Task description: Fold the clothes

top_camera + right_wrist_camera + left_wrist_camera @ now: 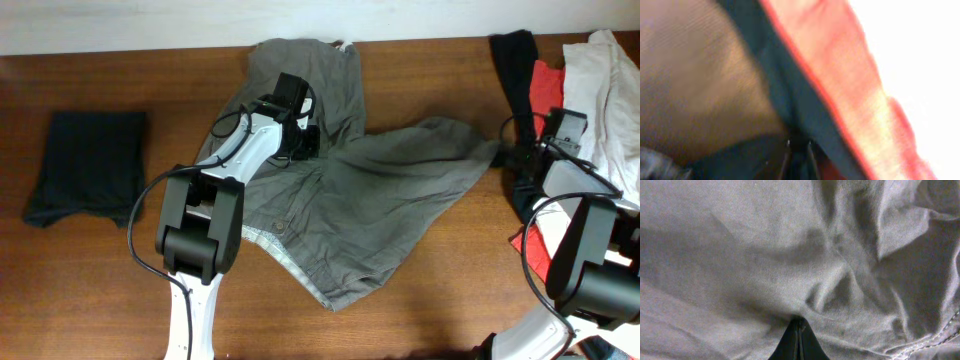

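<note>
The grey-khaki trousers lie spread across the middle of the table, with one leg reaching right. My left gripper is on their upper part. In the left wrist view its fingers are pressed together, with creased trouser cloth bunched at the tip. My right gripper is at the end of that leg, over a black garment. The right wrist view is blurred. There its fingertips are close together against dark cloth, and what they hold is unclear.
A folded black garment lies at the left. A pile of red and white clothes is at the right edge, also in the right wrist view. The wooden table runs to the front edge.
</note>
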Controlling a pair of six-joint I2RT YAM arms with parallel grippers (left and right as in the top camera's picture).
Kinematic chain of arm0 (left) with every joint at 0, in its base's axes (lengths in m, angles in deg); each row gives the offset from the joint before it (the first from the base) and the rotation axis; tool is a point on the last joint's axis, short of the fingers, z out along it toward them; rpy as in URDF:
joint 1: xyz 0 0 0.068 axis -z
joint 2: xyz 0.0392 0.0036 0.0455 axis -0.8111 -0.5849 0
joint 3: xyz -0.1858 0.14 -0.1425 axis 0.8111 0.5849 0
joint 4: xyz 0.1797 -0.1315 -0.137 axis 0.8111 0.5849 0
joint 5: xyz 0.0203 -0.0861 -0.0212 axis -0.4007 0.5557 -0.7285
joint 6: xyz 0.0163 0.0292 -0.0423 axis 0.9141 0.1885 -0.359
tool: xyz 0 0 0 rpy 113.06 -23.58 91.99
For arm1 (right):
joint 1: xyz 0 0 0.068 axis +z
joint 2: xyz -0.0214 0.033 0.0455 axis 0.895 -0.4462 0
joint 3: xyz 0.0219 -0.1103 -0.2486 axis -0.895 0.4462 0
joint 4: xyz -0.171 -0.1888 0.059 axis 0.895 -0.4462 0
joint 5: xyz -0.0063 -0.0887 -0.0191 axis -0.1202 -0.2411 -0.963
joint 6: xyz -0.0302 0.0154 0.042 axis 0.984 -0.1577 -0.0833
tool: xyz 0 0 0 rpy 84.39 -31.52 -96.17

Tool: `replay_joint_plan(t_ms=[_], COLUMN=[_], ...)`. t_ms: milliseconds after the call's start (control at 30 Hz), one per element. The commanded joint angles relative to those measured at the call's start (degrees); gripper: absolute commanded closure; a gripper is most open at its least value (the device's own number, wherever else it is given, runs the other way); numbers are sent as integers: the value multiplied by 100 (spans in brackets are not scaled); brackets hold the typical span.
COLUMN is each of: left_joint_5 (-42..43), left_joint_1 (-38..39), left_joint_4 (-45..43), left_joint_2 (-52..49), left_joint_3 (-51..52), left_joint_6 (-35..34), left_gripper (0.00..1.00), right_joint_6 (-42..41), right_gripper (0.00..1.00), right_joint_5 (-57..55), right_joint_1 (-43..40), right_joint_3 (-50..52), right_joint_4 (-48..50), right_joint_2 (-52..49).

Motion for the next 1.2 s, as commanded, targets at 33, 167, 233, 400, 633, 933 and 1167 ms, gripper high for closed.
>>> replay_joint_plan(t_ms=[33, 167, 233, 400, 633, 933, 1167], left_joint_5=[-269, -286, -286, -284, -284, -280, -262], left_joint_1=[-11, -11, -11, -11, -11, -9, -7], left_joint_4=[-20, -63, -114, -190, -192, -234, -236], left_joint_2=[-315, -315, -315, -315, -315, -315, -315], left_joint_3=[9, 9, 9, 9, 9, 9, 9], left_joint_6=[-39, -39, -39, -61, -79, -114, -122], left_gripper=[99, 98, 99, 99, 99, 99, 99], right_joint_6=[-22, 44, 374, 385, 389, 385, -127], right_gripper=[82, 82, 81, 81, 74, 13, 10], right_joint_5=[-739, -527, 221, 1985, 2288, 2653, 2656], right_joint_1=[-352, -750, -894, -960, -846, -382, -28], right_joint_3=[-249, -501, -798, -2085, -2586, -2369, -2369], right_joint_4=[66, -61, -424, -2140, -3904, -3952, -3392], right_joint_2=[-39, -39, 0, 111, 37, -824, -1537])
